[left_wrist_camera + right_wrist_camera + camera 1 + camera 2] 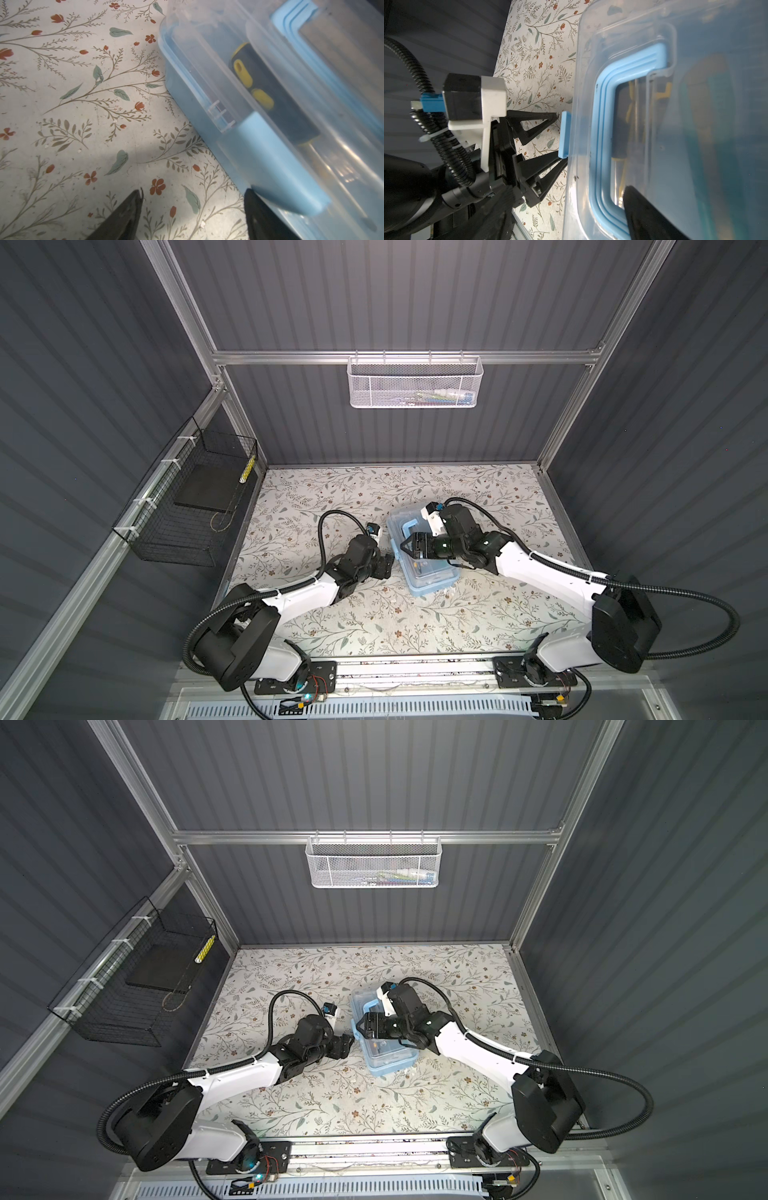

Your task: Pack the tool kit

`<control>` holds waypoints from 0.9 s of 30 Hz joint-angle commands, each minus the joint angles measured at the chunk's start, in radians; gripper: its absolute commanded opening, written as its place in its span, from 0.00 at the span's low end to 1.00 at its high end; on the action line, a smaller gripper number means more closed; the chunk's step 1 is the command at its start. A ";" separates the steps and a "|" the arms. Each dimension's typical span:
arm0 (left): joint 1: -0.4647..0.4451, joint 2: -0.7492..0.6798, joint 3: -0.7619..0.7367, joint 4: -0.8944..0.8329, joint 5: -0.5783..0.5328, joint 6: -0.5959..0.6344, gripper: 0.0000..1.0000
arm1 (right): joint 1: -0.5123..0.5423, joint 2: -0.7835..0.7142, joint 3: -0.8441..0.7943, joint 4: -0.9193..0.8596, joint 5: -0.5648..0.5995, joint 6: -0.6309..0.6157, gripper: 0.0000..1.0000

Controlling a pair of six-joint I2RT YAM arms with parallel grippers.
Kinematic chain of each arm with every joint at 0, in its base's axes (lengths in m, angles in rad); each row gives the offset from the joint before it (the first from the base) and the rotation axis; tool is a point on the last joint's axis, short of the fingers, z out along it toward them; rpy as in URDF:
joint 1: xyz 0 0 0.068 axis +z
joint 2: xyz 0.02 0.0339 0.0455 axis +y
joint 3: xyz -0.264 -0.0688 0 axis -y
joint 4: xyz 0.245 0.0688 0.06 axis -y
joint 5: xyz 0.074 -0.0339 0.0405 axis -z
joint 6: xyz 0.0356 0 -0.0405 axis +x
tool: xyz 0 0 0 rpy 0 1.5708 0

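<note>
The tool kit (432, 572) (388, 1058) is a light-blue box with a clear lid, lying shut on the floral mat in both top views. Its blue handle (602, 135) lies flat on the lid. A black-and-yellow tool handle (255, 87) shows through the lid. My left gripper (386, 566) (347, 1044) (193, 207) is open at the box's left side. One of its fingers (255, 207) touches an end of the blue side latch (280, 166) (564, 135), and the other is over the mat. My right gripper (409, 549) (365, 1029) (566, 209) hangs open over the lid, one finger (643, 207) by the handle.
A white mesh basket (413, 381) with a few items hangs on the back wall. A black wire basket (187, 506) holding a dark slab hangs on the left wall. Grey walls close in the floral mat (374, 614) on three sides.
</note>
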 commanded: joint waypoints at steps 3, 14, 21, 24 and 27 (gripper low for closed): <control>0.022 -0.022 -0.046 0.106 0.070 -0.044 0.60 | 0.001 0.015 -0.029 -0.041 0.013 0.012 0.85; 0.035 -0.029 -0.090 0.250 0.105 -0.128 0.28 | 0.004 0.011 -0.031 -0.036 0.011 0.011 0.85; 0.036 -0.052 -0.101 0.230 0.107 -0.130 0.32 | 0.004 0.011 -0.033 -0.041 0.013 0.010 0.85; 0.035 -0.067 -0.101 0.182 0.087 -0.119 0.32 | 0.005 0.016 -0.031 -0.037 0.008 0.011 0.84; 0.035 -0.100 -0.112 0.141 0.054 -0.113 0.34 | 0.006 0.021 -0.028 -0.036 0.004 0.008 0.84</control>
